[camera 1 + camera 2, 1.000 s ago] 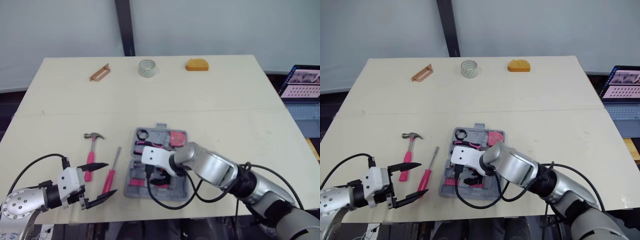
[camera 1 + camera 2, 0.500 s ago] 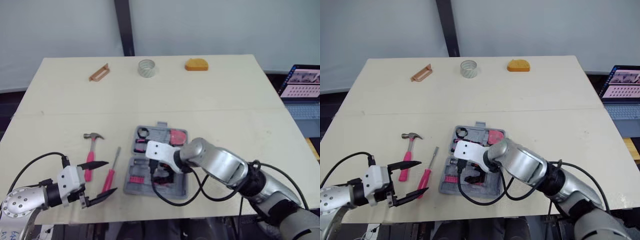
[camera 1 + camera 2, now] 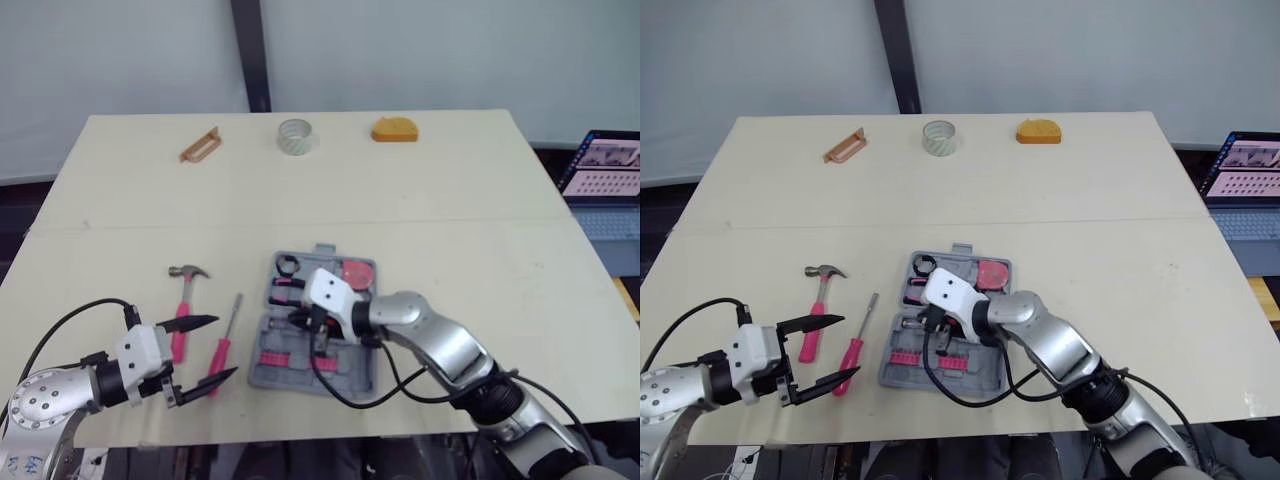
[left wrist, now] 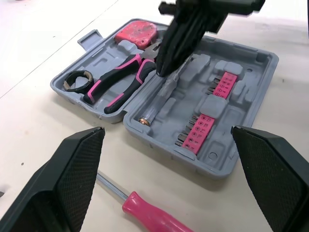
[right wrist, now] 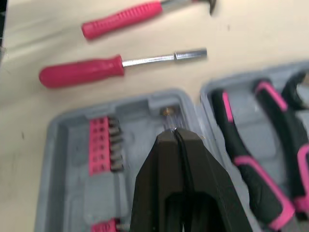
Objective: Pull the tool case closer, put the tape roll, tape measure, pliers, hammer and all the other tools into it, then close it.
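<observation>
Tool case (image 4: 256, 63) is found open and flat on the table (image 3: 450, 200), at the near edge between the two arms. The pulling-in is judged done.

Pliers (image 4: 120, 79), a pink tape measure (image 4: 137, 33) and a small black ring (image 4: 77, 79) are seated in one half. Pink bit strips (image 4: 205, 128) are seated in the other.

Right gripper (image 5: 174, 134) is held over the middle of the case, fingers pressed together, with nothing seen between them.

Just beside the case, hammer (image 3: 183, 305) and screwdriver (image 3: 233, 315) are seen lying on the table. Left gripper (image 3: 226, 346) is spread wide about the screwdriver's pink handle, and nothing is grasped.

Tape roll (image 3: 294, 135), an orange object (image 3: 394, 131) and a brown piece (image 3: 199, 144) are noted well apart from the case, at the far edge.

Packing is judged partly done: five items are out and the lid is not closed.

By the head views, the far-edge items and a laptop (image 3: 605, 165) off the table's right side are given. By the left wrist view, the case's contents are laid out plainly, and the right gripper's tips are shown pointing down beside the pliers' head. By the right wrist view, a clear-tipped driver (image 5: 167, 112) is shown in its slot, just beyond those closed tips.
</observation>
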